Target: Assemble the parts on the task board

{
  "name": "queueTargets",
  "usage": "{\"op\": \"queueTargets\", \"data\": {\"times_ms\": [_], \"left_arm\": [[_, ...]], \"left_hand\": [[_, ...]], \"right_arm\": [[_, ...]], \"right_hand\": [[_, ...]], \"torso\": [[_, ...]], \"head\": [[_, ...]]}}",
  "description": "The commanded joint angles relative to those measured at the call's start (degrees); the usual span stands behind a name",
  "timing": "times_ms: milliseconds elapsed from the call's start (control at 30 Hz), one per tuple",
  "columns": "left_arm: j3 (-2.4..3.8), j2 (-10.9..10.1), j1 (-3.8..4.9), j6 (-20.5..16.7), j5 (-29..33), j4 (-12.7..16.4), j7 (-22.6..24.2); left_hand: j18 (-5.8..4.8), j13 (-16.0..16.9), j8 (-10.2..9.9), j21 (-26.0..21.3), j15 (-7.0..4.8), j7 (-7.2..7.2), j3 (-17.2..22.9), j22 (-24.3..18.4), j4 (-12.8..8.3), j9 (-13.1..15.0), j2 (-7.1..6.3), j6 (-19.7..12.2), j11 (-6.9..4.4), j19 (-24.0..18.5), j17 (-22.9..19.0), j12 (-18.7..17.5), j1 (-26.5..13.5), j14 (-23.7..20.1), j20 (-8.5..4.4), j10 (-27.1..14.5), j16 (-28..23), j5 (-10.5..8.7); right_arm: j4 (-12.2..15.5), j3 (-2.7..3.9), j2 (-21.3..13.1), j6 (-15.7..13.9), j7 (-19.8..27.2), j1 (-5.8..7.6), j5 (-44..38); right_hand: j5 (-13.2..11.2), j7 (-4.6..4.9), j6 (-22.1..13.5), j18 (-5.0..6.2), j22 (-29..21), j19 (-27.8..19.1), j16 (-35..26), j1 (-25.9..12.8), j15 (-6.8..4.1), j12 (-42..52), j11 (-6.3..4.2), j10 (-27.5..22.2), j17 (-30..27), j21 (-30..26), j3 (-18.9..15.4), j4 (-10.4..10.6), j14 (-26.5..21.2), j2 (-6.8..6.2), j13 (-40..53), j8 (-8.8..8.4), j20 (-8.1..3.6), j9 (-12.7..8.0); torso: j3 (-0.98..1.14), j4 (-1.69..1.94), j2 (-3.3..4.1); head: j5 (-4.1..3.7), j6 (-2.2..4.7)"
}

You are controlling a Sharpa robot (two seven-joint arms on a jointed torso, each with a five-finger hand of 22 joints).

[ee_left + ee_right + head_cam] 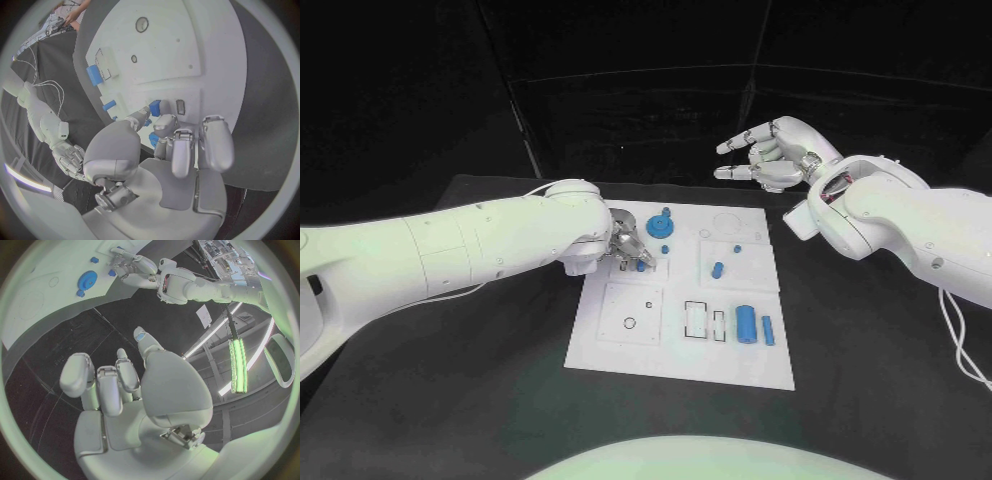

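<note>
The white task board (678, 345) lies mid-table. My left hand (626, 248) hovers over its upper left area, thumb and a finger opening above a small blue part (642, 265); the left wrist view shows that part (153, 139) half hidden under the fingers (174, 150). Another blue piece (154, 107) stands just beyond the thumb, beside a slot. A blue gear (658, 222) sits right of the hand. My right hand (769, 155) hangs in the air behind the board's far edge, fingers apart and holding nothing, as the palm (125, 390) shows.
Small blue pieces (717, 268) lie mid-board. A blue cylinder (747, 325) and a thin blue bar (767, 328) rest at its right front, next to rectangular cut-outs (695, 319). Black table surrounds the board.
</note>
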Motion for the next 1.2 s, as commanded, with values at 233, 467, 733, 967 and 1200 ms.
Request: {"op": "queueTargets", "data": {"times_ms": [233,467,733,967,1200], "left_arm": [[-0.09,-0.2,-0.16,-1.0,0.0,0.5,-0.5],[-0.02,-0.8,-0.16,-1.6,0.0,1.1,-0.5],[2.18,-1.7,-0.12,-2.6,0.0,2.8,-0.4],[6.76,-3.3,0.6,-3.6,0.0,4.9,-0.3],[8.01,-5.0,2.74,-2.3,0.0,5.1,-1.4]], "left_hand": [[-0.75,0.1,-0.2,0.1,-0.63,-0.33,-5.4,0.2,1.4,-0.1,-0.67,0.6,-0.4,0.2,15.1,0.5,0.4,5.9,-0.62,0.2,0.2,-0.34],[-0.74,0.0,0.0,0.0,-0.7,-0.39,-9.0,0.2,2.3,-0.1,0.33,0.5,-0.46,0.2,15.1,0.5,1.8,5.9,-0.7,0.2,0.2,-0.26],[-0.68,-0.3,0.0,-0.3,-0.69,-0.35,-11.9,-0.1,3.7,-0.1,0.62,0.3,-0.44,0.2,15.1,0.5,2.0,5.9,-0.71,0.1,0.2,-0.51],[-0.55,-0.9,-0.6,-0.8,-0.55,-0.05,-13.7,-0.8,4.4,-0.5,0.89,-0.6,-0.22,0.0,15.1,0.1,2.8,5.9,-0.61,-0.4,0.2,-0.55],[-0.34,-2.6,-3.6,-1.9,0.4,1.35,-16.7,-2.1,5.2,-2.9,1.56,-3.1,0.96,-0.5,15.1,-0.9,5.2,5.9,0.17,-1.6,0.2,-0.48]], "right_arm": [[0.0,0.03,0.0,0.0,0.5,0.1,0.1],[0.0,0.03,0.0,0.0,0.5,0.1,0.1],[-0.4,0.03,0.2,0.0,0.6,0.1,0.1],[-0.7,0.03,0.4,0.1,0.5,0.1,0.1],[-1.0,0.03,0.4,0.0,0.5,0.1,0.1]], "right_hand": [[0.3,0.07,-0.3,0.25,-0.1,-0.3,-0.3,0.0,0.01,-0.3,-0.01,-0.5,3.4,-0.3,-0.4,0.2,3.4,0.38,-0.2,0.24,0.0,-0.1],[0.3,0.08,-0.3,0.25,-0.1,-0.3,-0.3,0.0,0.01,-0.3,-0.01,-0.5,3.4,-0.3,-0.5,0.2,3.4,0.37,-0.2,0.22,0.0,-0.1],[0.3,0.09,-0.4,0.26,-0.2,-0.4,-0.4,-0.2,0.01,-0.4,0.0,-0.6,3.4,-0.4,-0.6,0.3,3.4,0.36,-0.3,0.2,0.0,-0.1],[0.3,0.09,-0.4,0.26,-0.2,-0.4,-0.4,-0.2,0.01,-0.4,0.0,-0.6,3.4,-0.4,-0.6,0.3,3.4,0.36,-0.3,0.2,0.0,-0.1],[0.3,0.1,-0.5,0.26,-0.2,-0.4,-0.3,-0.3,0.01,-0.4,0.01,-0.6,3.4,-0.4,-0.7,0.4,3.4,0.39,-0.3,0.18,0.0,-0.1]], "torso": [[0.0,-0.01,-0.01],[0.0,0.06,-0.03],[-0.03,-0.06,-0.02],[0.04,-0.04,-0.02],[0.02,0.06,0.02]], "head": [[0.03,-0.02],[-0.02,0.12],[-0.01,0.42],[-0.17,0.66],[-0.23,0.87]]}}
